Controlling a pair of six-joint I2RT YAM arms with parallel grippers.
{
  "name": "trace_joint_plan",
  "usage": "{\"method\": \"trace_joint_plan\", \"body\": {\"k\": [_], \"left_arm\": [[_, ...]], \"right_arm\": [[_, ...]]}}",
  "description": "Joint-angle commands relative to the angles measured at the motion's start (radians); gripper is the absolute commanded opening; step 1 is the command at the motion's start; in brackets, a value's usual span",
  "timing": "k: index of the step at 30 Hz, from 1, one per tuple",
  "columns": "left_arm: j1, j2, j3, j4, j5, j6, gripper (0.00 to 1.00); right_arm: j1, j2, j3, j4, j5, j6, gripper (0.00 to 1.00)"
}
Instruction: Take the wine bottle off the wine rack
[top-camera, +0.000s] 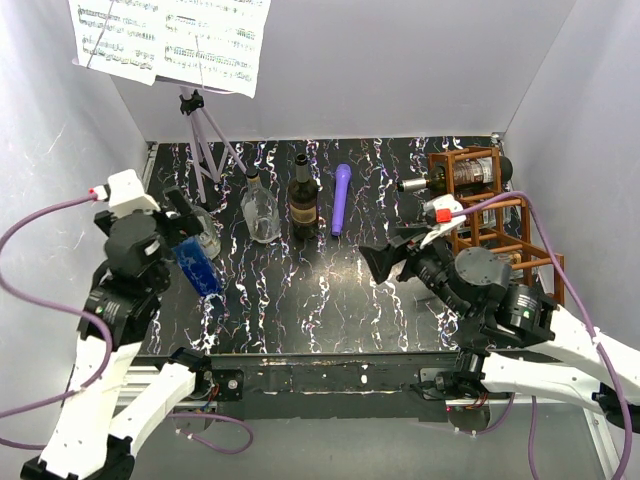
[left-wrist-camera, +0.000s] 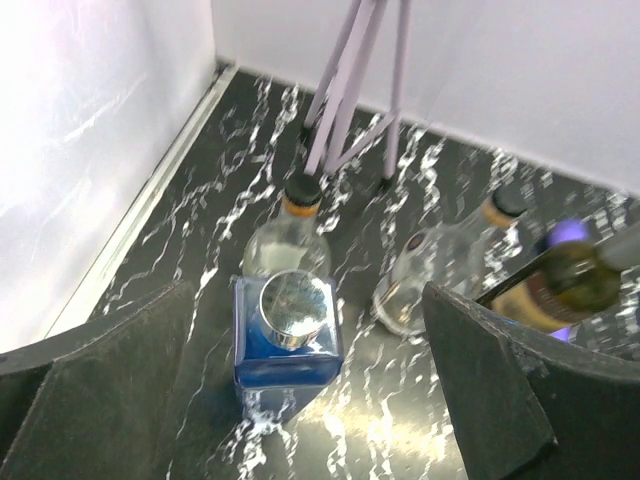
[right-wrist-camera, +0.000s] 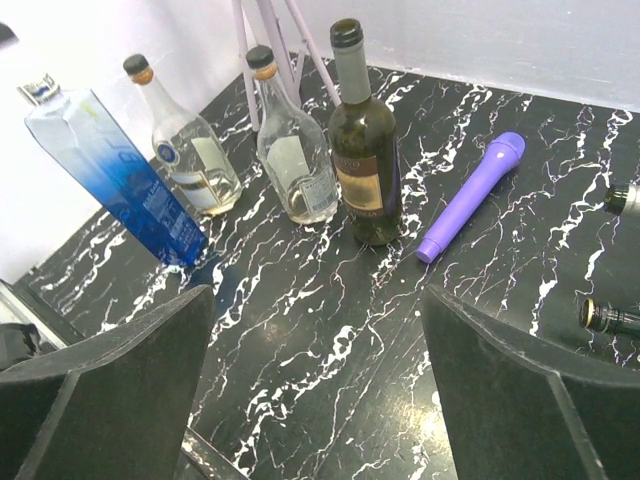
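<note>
The reddish-brown wooden wine rack (top-camera: 495, 215) stands at the table's back right. A dark wine bottle (top-camera: 455, 180) lies in its top cell, neck pointing left. Two bottle mouths show at the right edge of the right wrist view: an upper one (right-wrist-camera: 622, 197) and a lower one (right-wrist-camera: 603, 316). My right gripper (top-camera: 385, 262) is open and empty over the table, left of the rack and apart from it; its fingers (right-wrist-camera: 120, 390) frame bare tabletop. My left gripper (top-camera: 180, 225) is open above a blue square bottle (left-wrist-camera: 288, 345), not touching it.
A dark wine bottle (top-camera: 303, 200), two clear bottles (top-camera: 262, 212) (top-camera: 207, 236) and the blue bottle (top-camera: 198, 266) stand mid-left. A purple tube (top-camera: 341, 198) lies behind the centre. A light purple tripod music stand (top-camera: 205, 140) with sheet music (top-camera: 170, 40) stands back left. White walls enclose the table.
</note>
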Motion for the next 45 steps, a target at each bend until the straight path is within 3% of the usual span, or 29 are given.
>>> {"method": "trace_joint_plan", "body": {"k": [1,6,10,12,14,19,22,26,28,31,41,45], "left_arm": [[0.006,-0.045,0.119,-0.020,0.132,0.025,0.98],[0.006,-0.063,0.185,0.019,0.578,0.068,0.98],[0.006,-0.014,0.176,0.041,0.995,0.030,0.98],[0.005,-0.001,0.130,0.087,1.163,0.007,0.98],[0.002,-0.004,0.055,0.145,1.237,-0.015,0.98],[-0.035,-0.066,-0.169,0.266,1.256,0.003,0.98],[-0.044,-0.091,-0.254,0.280,1.288,0.037,0.98],[-0.053,-0.157,-0.376,0.312,1.271,0.056,0.98],[-0.056,-0.218,-0.448,0.366,1.225,0.025,0.98],[-0.056,-0.260,-0.435,0.342,1.199,0.029,0.98],[-0.056,-0.266,-0.446,0.365,1.184,0.036,0.98],[-0.056,-0.269,-0.446,0.359,1.179,0.036,0.98]], "right_arm": [[0.003,0.038,0.051,0.026,-0.029,-0.053,0.92],[0.002,0.136,0.124,-0.012,0.013,-0.171,0.96],[-0.015,0.253,0.201,-0.020,0.157,-0.408,0.98],[-0.068,0.305,0.241,-0.045,0.172,-0.505,0.98],[-0.165,0.339,0.285,-0.093,0.099,-0.548,0.98],[-0.432,0.388,0.239,-0.026,-0.126,-0.769,0.94],[-0.538,0.441,0.219,0.006,-0.171,-0.936,0.90],[-0.703,0.587,0.320,-0.150,-0.392,-1.082,0.77],[-0.737,0.680,0.388,-0.243,-0.407,-1.166,0.75],[-0.765,0.796,0.489,-0.332,-0.352,-1.237,0.77],[-0.803,0.886,0.488,-0.333,-0.461,-1.461,0.80],[-0.814,0.931,0.474,-0.291,-0.414,-1.504,0.77]]}}
